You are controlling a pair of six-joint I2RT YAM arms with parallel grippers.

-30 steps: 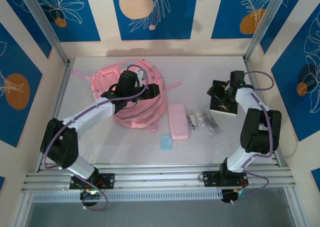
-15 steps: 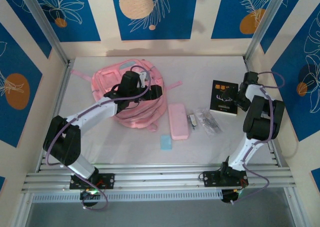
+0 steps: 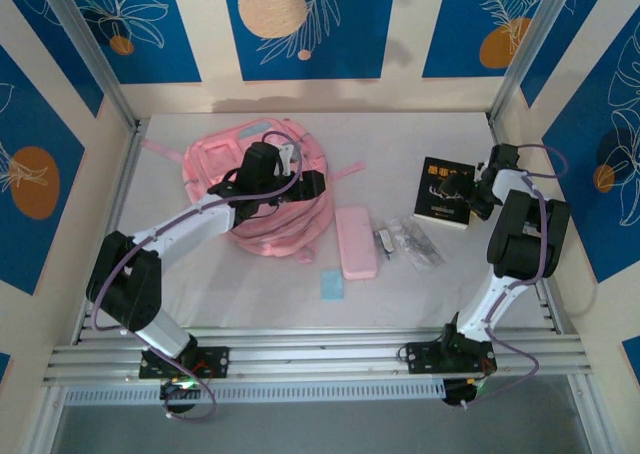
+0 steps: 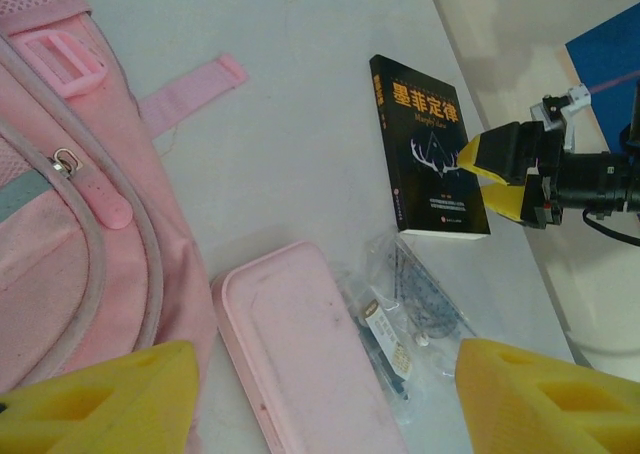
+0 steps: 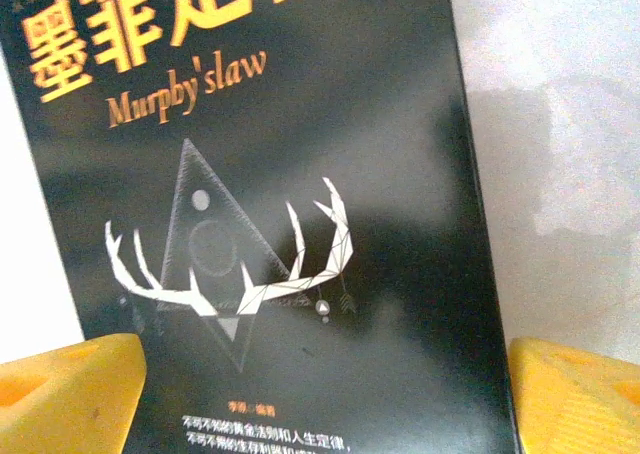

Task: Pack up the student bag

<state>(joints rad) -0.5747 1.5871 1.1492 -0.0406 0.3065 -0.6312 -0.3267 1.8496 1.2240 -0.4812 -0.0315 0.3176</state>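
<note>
Table [image 3: 250,299] holds 1 student bag [image 3: 210,164], 1 book [image 3: 440,194]; left tool [image 4: 325,399] and right tool [image 5: 320,394] both gape empty.

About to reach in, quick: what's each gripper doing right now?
Left gripper: open, holding nothing.
Right gripper: open, jaws wide over the black book, not clamped on it.

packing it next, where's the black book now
Top view: the black book lies flat on the right side, by the right gripper, behind the clear packet.
</note>
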